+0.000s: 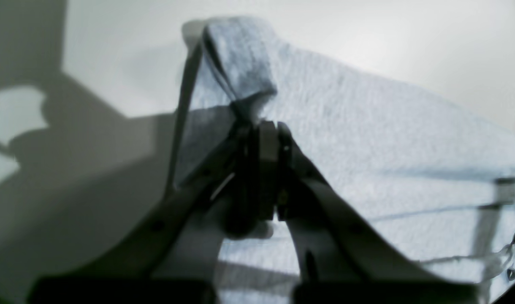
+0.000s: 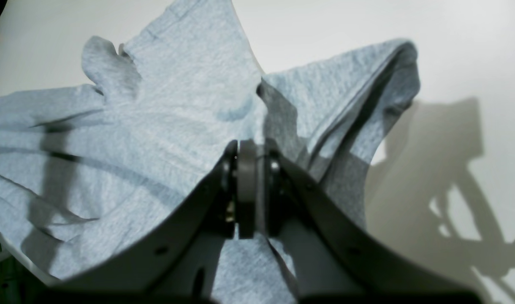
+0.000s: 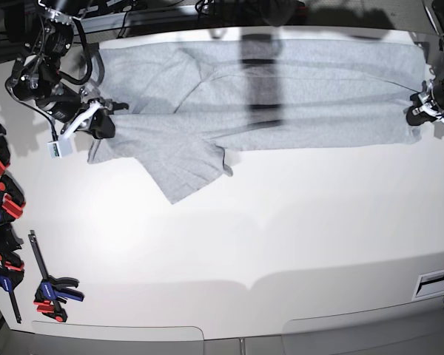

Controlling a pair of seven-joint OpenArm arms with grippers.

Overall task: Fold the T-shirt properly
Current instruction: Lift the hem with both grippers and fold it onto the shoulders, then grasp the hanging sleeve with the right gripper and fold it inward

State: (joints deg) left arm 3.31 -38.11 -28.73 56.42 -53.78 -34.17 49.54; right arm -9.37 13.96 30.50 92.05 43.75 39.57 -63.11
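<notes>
- The T-shirt [image 3: 281,96] is lying stretched lengthwise across the far part of the white table [image 3: 244,222], its plain grey side showing, one sleeve [image 3: 185,170] fanning out from the shirt's near edge toward the middle of the table.
- The right gripper [image 3: 103,122] is sitting at the shirt's end on the base view's left — its jaws are pressing together on a bunched fold of grey cloth, as the right wrist view [image 2: 251,190] is showing.
- The left gripper [image 3: 422,111] is sitting at the shirt's opposite end, jaws likewise clamping a pinch of the fabric [image 1: 268,169]; the cloth is rising in a small peak just beyond the fingertips.
- No containers are showing.
- The shirt's far edge is running close along the table's far edge.
- Nearer than the shirt, bare tabletop is spreading wide; red-and-blue clamps [image 3: 52,290] are lying well apart from the shirt, along the table's left side.
</notes>
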